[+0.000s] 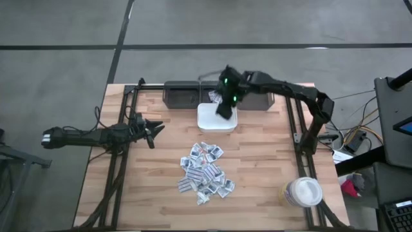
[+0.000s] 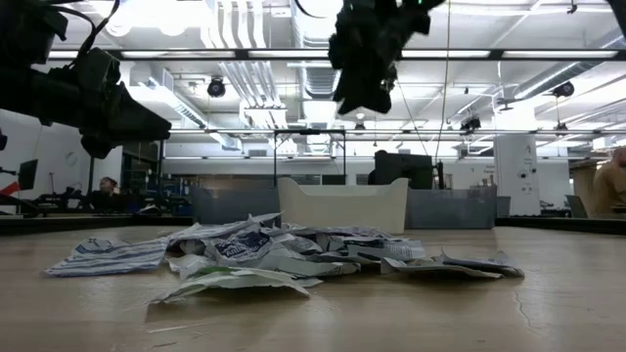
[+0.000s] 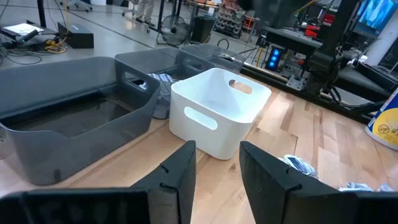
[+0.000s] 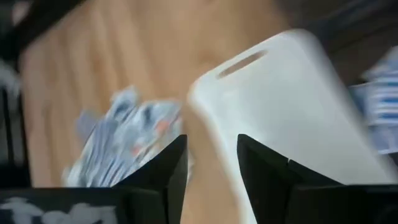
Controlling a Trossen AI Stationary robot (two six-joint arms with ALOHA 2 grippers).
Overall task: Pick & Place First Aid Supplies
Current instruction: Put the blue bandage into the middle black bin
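Sachets point(image 1: 206, 174): most heaped mid-table, a few in the grey bin point(image 1: 193, 95) (white bin point(image 1: 217, 118) looks empty). Right gripper point(image 1: 223, 106) above the white bin, jaws apart, holding nothing. Left gripper point(image 1: 154, 131) waits beside the heap, jaws apart. Sorting looks barely begun.

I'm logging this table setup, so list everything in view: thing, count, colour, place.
sachets: a loose pile, too many to count, white with blue print, table centre.
white bin: one, white, beyond the pile.
grey bins: at least two, grey, along the far edge behind the white bin; one holds a few sachets.
tub: one, white lidded, near right corner.
table: one, light wood.
left gripper: open, empty, left of the pile.
right gripper: open, empty, above the white bin.
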